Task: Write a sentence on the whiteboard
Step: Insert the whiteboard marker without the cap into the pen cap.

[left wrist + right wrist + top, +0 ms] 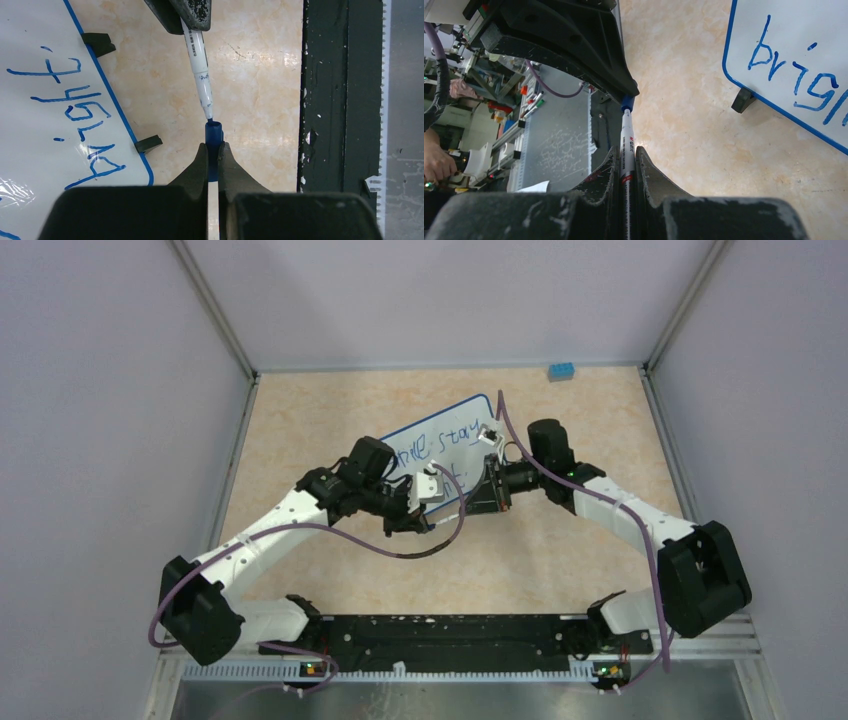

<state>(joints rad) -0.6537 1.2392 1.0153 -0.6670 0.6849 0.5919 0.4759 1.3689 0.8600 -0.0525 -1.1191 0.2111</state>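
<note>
Beside the blue-framed white board [35, 130], I am pinching a blue cap [213, 131] tight with my left gripper [213, 147] (my right gripper [627, 151] is squeezing the thin white marker [626, 127]).

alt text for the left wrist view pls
The left gripper pinches a blue cap right at the tip of a white marker held from above by the right gripper. At left lies the whiteboard with blue writing, on a beige table.

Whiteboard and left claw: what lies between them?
Only bare table between whiteboard and left claw, besides the board's black foot; left wrist view.
</note>
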